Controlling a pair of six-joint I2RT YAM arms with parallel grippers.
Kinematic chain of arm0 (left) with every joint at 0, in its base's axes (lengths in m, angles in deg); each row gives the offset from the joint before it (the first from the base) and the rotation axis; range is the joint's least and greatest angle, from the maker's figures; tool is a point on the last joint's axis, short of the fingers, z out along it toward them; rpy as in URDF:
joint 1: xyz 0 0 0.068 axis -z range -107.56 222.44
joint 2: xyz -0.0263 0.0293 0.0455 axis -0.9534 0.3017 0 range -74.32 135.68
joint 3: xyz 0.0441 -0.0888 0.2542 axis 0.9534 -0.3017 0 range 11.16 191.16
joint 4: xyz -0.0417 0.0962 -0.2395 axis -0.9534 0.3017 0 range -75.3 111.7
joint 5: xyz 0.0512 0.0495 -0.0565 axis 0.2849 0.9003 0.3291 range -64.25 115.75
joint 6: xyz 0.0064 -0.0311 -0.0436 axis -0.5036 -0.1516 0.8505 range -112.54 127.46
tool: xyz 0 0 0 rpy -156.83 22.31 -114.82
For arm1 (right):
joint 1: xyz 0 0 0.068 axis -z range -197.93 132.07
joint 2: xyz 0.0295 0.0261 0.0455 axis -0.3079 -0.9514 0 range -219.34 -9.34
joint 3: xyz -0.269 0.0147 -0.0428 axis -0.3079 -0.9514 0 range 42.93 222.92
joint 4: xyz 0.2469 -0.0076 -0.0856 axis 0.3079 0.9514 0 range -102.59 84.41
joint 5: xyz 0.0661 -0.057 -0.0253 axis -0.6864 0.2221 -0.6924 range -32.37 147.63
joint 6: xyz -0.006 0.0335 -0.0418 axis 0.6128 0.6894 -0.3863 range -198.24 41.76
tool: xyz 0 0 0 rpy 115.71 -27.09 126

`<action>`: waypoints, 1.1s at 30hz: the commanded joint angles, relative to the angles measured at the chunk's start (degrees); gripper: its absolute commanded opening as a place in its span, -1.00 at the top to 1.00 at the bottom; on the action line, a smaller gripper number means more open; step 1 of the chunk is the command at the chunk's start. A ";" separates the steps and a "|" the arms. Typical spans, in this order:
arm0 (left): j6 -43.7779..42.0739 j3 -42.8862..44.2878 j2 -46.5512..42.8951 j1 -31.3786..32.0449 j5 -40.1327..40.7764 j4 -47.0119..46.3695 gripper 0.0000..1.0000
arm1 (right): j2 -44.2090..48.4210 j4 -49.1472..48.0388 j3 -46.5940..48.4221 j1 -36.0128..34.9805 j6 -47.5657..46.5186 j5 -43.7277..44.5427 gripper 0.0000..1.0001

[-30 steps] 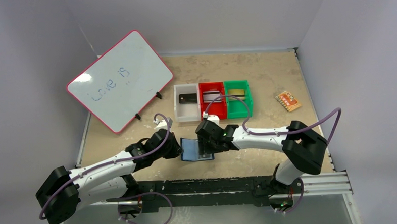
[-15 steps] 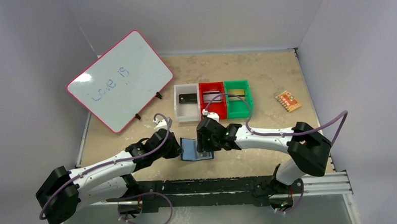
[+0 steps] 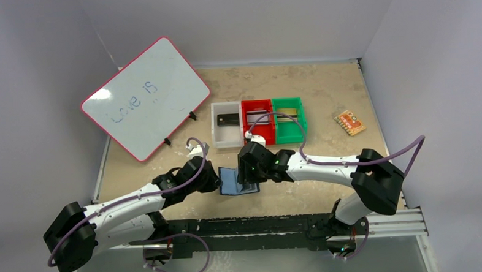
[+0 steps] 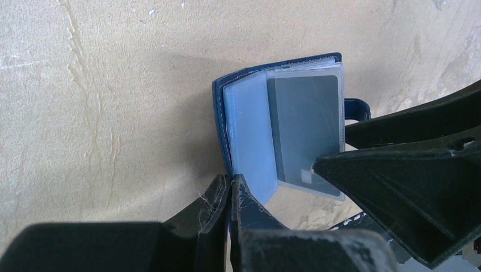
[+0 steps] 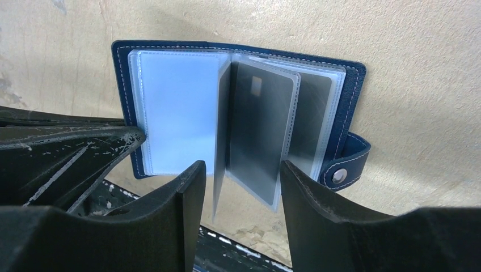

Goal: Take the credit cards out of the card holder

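Note:
The navy-blue card holder (image 3: 231,180) lies open on the table, its clear sleeves fanned up; it shows in the left wrist view (image 4: 249,122) and the right wrist view (image 5: 176,107). A dark grey card (image 5: 258,130) sits in a raised sleeve; the same card shows in the left wrist view (image 4: 306,130). The snap tab (image 5: 340,174) is at the right. My left gripper (image 4: 231,184) is shut on the holder's left cover edge. My right gripper (image 5: 241,187) is open, its fingers on either side of the raised sleeves' lower edge.
Three small bins stand behind: white (image 3: 226,125) holding a dark card, red (image 3: 257,120) and green (image 3: 289,118) each holding a card. A pink-framed whiteboard (image 3: 145,97) leans at back left. An orange patterned piece (image 3: 349,122) lies at right.
My right gripper has moved left and a little up, and the right arm's elbow has moved out to the right. The left arm and the holder have stayed put.

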 commanded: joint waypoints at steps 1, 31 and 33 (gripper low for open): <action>-0.92 0.80 0.00 0.28 -0.29 -2.31 1.00 | -0.18 -1.39 1.98 0.02 -0.49 1.20 -0.07; -1.24 1.35 1.61 0.30 -0.85 -3.25 1.00 | -5.77 1.41 7.85 -0.72 -6.28 0.73 -0.42; -1.13 1.26 1.65 0.30 -0.80 -3.42 1.00 | -6.61 2.93 8.79 -1.10 -6.22 1.87 -0.43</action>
